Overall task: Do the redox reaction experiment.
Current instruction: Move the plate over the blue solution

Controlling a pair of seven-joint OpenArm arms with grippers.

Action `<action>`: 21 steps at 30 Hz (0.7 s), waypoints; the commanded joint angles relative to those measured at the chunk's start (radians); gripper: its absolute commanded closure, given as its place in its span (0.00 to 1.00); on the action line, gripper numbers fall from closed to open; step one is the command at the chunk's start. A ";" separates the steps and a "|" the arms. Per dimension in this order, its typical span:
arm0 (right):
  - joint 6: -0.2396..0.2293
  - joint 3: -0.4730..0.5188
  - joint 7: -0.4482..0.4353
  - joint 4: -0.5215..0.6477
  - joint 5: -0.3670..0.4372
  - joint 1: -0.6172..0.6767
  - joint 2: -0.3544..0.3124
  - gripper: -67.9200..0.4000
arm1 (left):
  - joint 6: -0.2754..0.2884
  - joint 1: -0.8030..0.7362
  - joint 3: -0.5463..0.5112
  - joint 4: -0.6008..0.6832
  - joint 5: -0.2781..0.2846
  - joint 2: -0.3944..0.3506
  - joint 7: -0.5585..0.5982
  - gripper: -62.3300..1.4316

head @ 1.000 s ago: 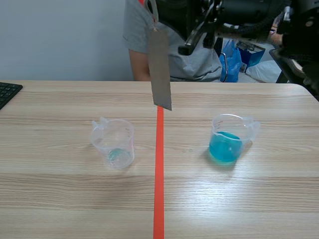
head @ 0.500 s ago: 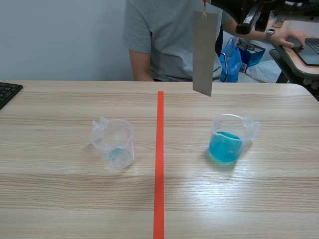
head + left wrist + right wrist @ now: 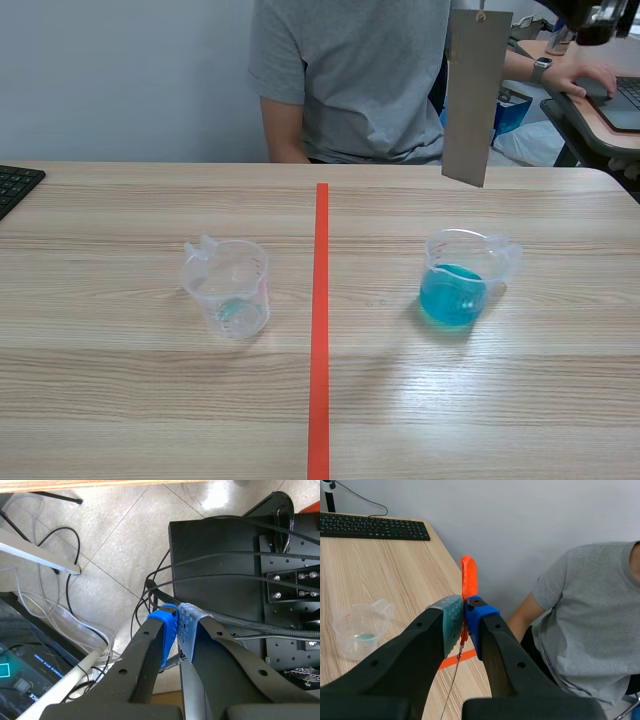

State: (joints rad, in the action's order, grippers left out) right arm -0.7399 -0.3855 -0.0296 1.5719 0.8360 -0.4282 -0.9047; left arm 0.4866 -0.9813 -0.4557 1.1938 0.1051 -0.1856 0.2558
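**Step in hand:** carrying the metal strip to the blue solution; immersion not yet done.

- Right end effector point(image 3: 464, 615): fingers closed on an orange tag point(image 3: 468, 577), pads pressed against it. A thin string point(image 3: 454, 680) runs down from the tag.
- Strip point(image 3: 476, 95): flat, grey, hanging upright in the air over the right half of the surface point(image 3: 120, 400). In the scene view its lower edge sits above the blue beaker's rim and clear of the liquid. Whether it is truly over the mouth or farther back cannot be told.
- Blue beaker point(image 3: 460, 285): clear plastic, upright, right of the tape line, holding blue liquid to about half its height.
- Clear beaker point(image 3: 228, 288): upright, left of the line, only a faint greenish trace at the bottom.
- Left end effector point(image 3: 179, 621): off the surface, facing the floor and cables, pads met with nothing seen between them.
- Person point(image 3: 350, 80): seated across the surface.

**Next move, as judged:** line the strip up over the blue beaker's mouth, let any swing die, then lower it straight down until the lower end is in the liquid. The grip on the tag must hold, and the light beaker must not be knocked.
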 commanded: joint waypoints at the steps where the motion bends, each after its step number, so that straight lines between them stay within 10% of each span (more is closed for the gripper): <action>1: -0.006 0.006 -0.027 0.012 0.009 0.005 -0.024 0.97 | 0.003 -0.013 -0.003 0.013 0.006 -0.004 0.013 0.95; 21: -0.006 0.006 -0.118 -0.062 -0.051 0.085 -0.025 0.97 | 0.002 -0.013 -0.003 0.013 0.006 -0.018 0.018 0.95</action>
State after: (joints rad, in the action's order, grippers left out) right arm -0.7399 -0.3862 -0.1303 1.5082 0.7708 -0.3206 -0.9249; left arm 0.4862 -0.9813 -0.4557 1.1938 0.1051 -0.2024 0.2600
